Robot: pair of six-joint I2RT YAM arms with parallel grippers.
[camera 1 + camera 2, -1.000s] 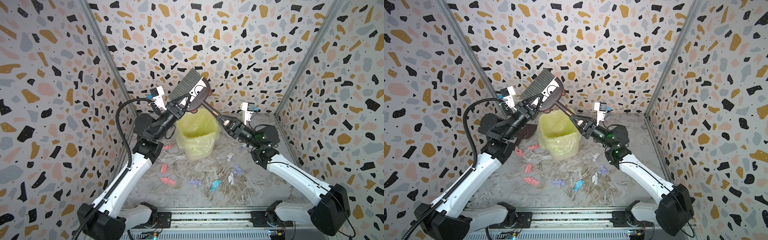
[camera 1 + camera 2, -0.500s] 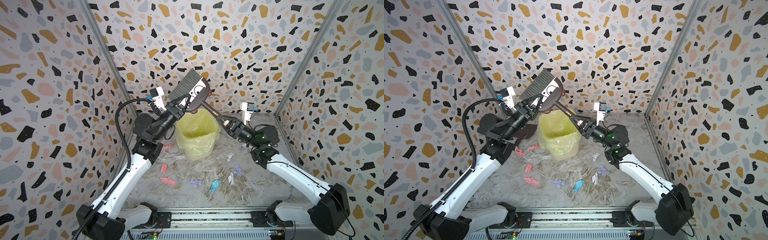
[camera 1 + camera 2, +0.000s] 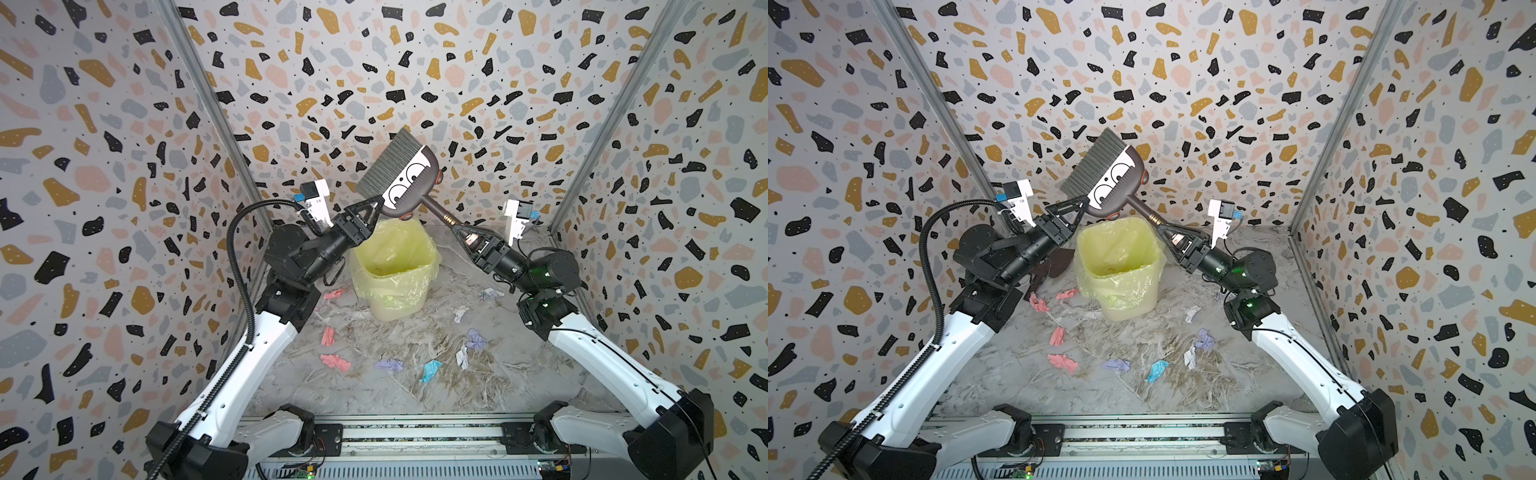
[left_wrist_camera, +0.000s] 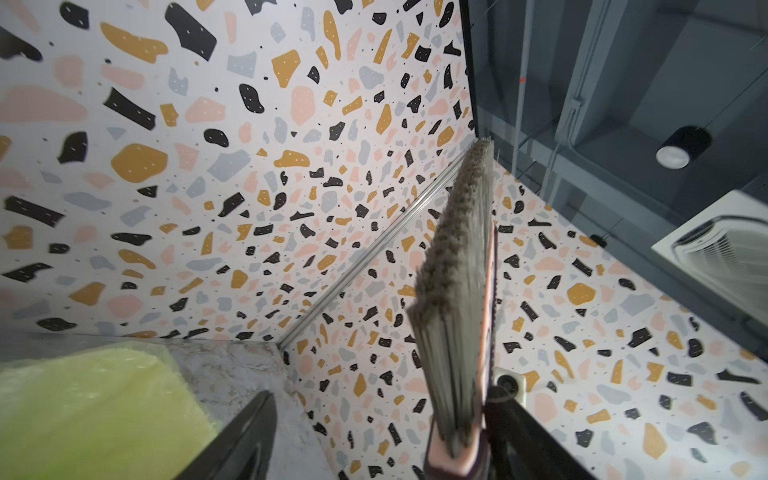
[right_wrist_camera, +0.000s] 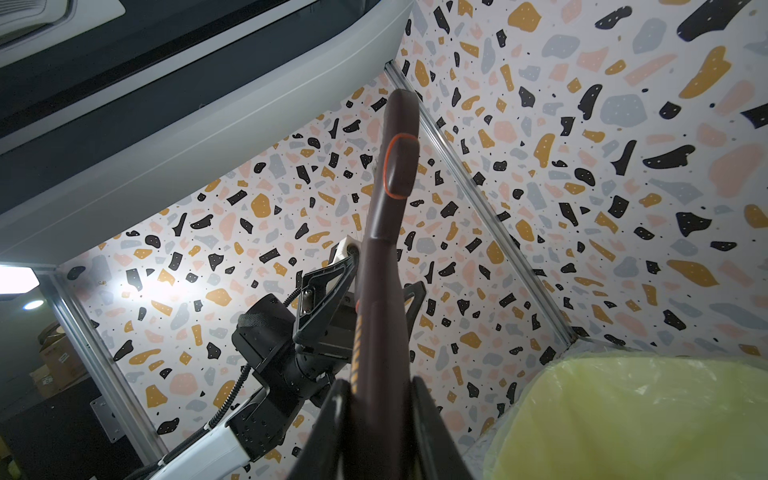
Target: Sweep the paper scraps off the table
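Note:
A brown hand broom (image 3: 405, 183) with grey bristles and cartoon eyes is held up in the air over the bin, in both top views. My right gripper (image 3: 455, 226) is shut on its handle (image 5: 382, 291). My left gripper (image 3: 374, 210) is at the broom head, jaws wide apart. In the left wrist view the bristles (image 4: 457, 291) lie against one finger, with a wide gap to the other. Several paper scraps lie on the marble table (image 3: 478, 395): pink (image 3: 336, 361), lilac (image 3: 388, 365), light blue (image 3: 430, 370) and white (image 3: 462, 357).
A bin with a yellow liner (image 3: 395, 274) stands at the back middle of the table, under the broom. A dark brown flat thing (image 3: 1050, 270) lies behind my left arm. Terrazzo walls close in on three sides. A metal rail (image 3: 415, 432) runs along the front.
My left gripper has opened its jaws at the broom head, which it was shut on before. My right arm and the broom have moved a little to the right and up; my left arm has hardly moved.

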